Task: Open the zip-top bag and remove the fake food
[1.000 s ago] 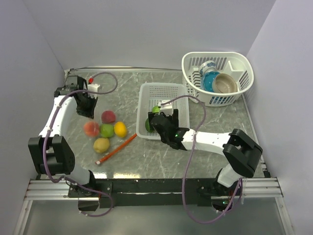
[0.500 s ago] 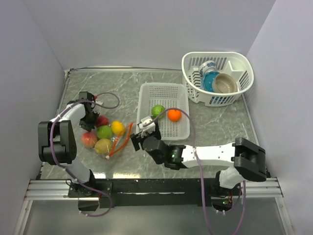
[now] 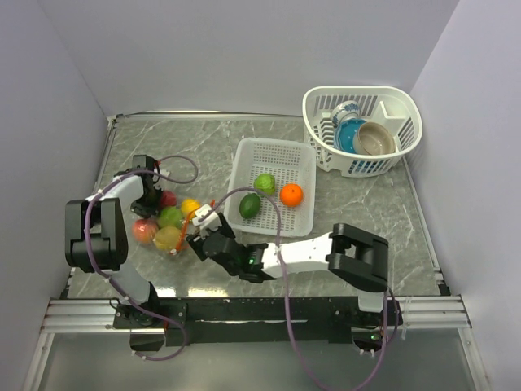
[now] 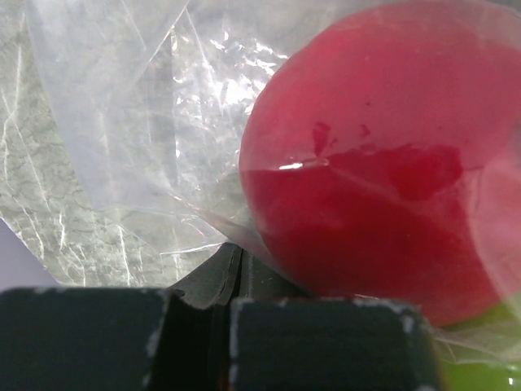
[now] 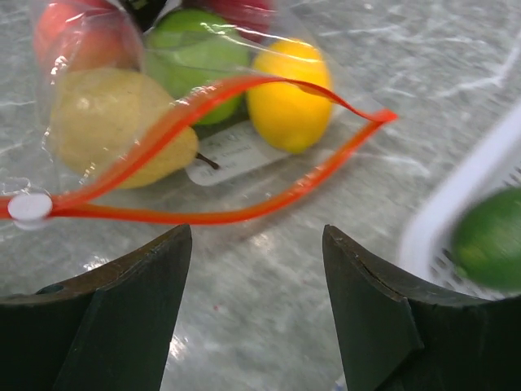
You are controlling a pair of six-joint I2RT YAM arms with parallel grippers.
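Observation:
The zip-top bag [image 3: 168, 226] lies at the left of the table, its orange-red zip strip [image 5: 220, 155] gaping open toward my right gripper. Inside it are a yellow pear [image 5: 114, 122], a green fruit [image 5: 195, 53], a lemon [image 5: 289, 94], a peach-coloured fruit [image 5: 77, 37] and a red fruit [image 4: 383, 171]. My left gripper [image 3: 147, 192] [image 4: 232, 265] is shut on the clear plastic at the bag's far end, beside the red fruit. My right gripper [image 3: 200, 237] [image 5: 256, 240] is open and empty, low over the table just in front of the bag's mouth.
A white slotted basket [image 3: 273, 155] right of the bag holds a lime-green fruit [image 3: 264, 183], a dark green fruit [image 3: 250, 205] and an orange [image 3: 291, 194]; its edge shows in the right wrist view [image 5: 456, 204]. A taller white basket [image 3: 362, 94] with blue and tan dishes stands at the back right.
My right gripper moved left from the slotted basket to the bag's mouth, leaving fruit in the basket. My left gripper came down to the bag's far end and stayed shut.

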